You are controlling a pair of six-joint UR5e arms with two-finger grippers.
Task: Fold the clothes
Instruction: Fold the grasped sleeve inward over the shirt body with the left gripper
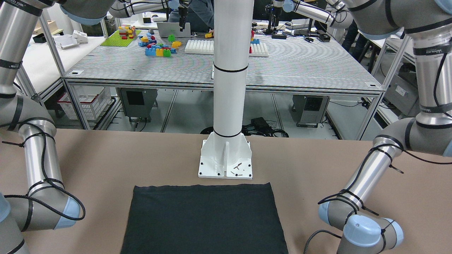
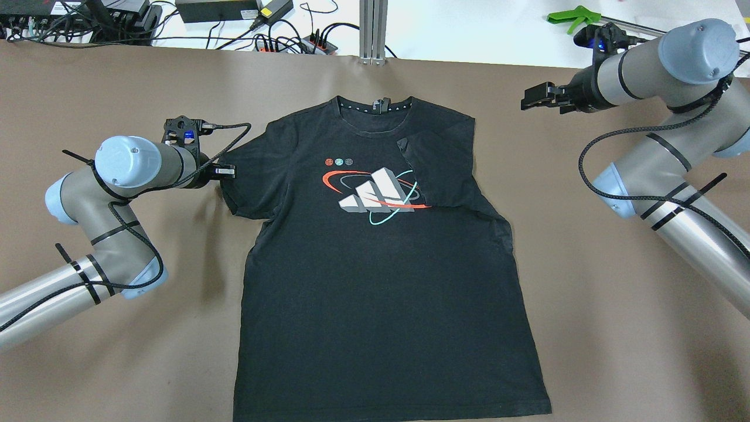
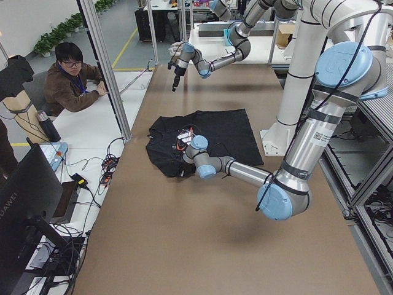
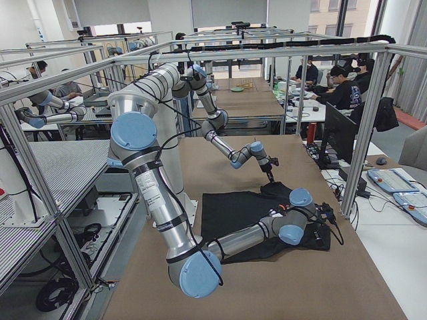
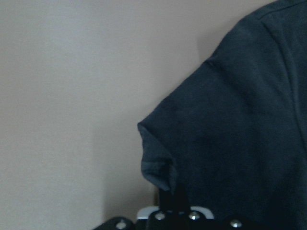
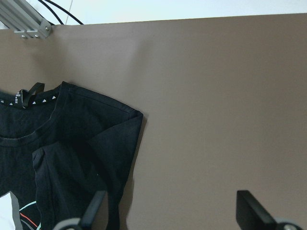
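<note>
The clothes are one black T-shirt (image 2: 375, 281) with a grey, red and teal logo (image 2: 378, 193), lying flat and face up on the brown table, collar toward the far edge. Its right sleeve (image 2: 436, 158) is folded in over the chest. My left gripper (image 2: 227, 172) sits low at the left sleeve (image 5: 163, 148) and is shut on the hem, as the left wrist view shows. My right gripper (image 2: 529, 101) hangs open above bare table, to the right of the shirt's shoulder (image 6: 129, 117), with nothing between its fingers (image 6: 96, 203).
The robot's white pedestal base (image 1: 226, 162) stands just past the shirt's bottom hem (image 1: 203, 186). Cables and power strips (image 2: 281, 35) and a green tool (image 2: 571, 14) lie beyond the table's far edge. A person (image 3: 70, 80) sits at a side desk.
</note>
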